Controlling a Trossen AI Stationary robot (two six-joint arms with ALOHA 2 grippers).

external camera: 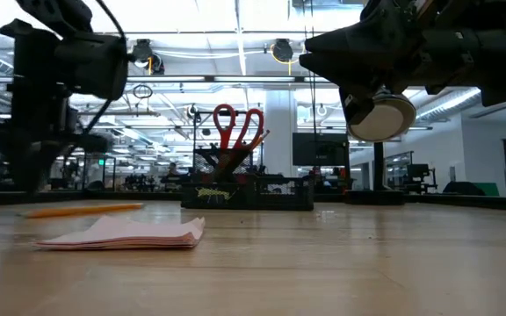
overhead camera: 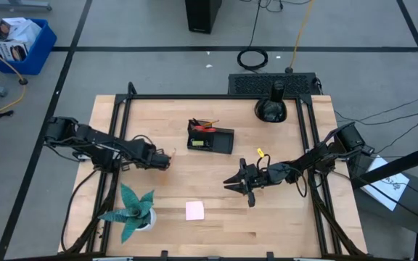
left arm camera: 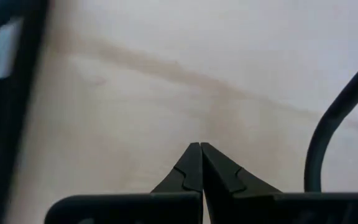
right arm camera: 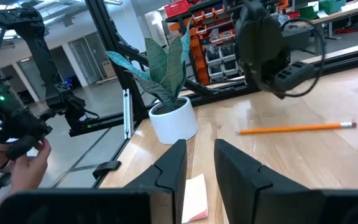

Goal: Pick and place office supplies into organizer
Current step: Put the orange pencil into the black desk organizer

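The black organizer (overhead camera: 220,140) stands mid-table toward the far side, and red-handled scissors (external camera: 238,123) stick up out of it. An orange pencil (right arm camera: 297,129) lies flat on the wood beside my left gripper (overhead camera: 165,162). That gripper is shut with nothing in it and points down over bare table (left arm camera: 199,146). A pink sticky-note pad (overhead camera: 194,210) lies flat near the front edge. My right gripper (overhead camera: 231,182) hovers level above the table, pointing toward the left edge. Its fingers (right arm camera: 199,149) are slightly apart with nothing between them. A small yellow piece (overhead camera: 260,153) is fastened to its cable.
A teal plant in a white pot (overhead camera: 133,210) stands at the front left. A round black domed object (overhead camera: 271,109) sits at the far right. A black frame borders the table (overhead camera: 194,96). A person's hands (right arm camera: 17,158) show beyond the front edge.
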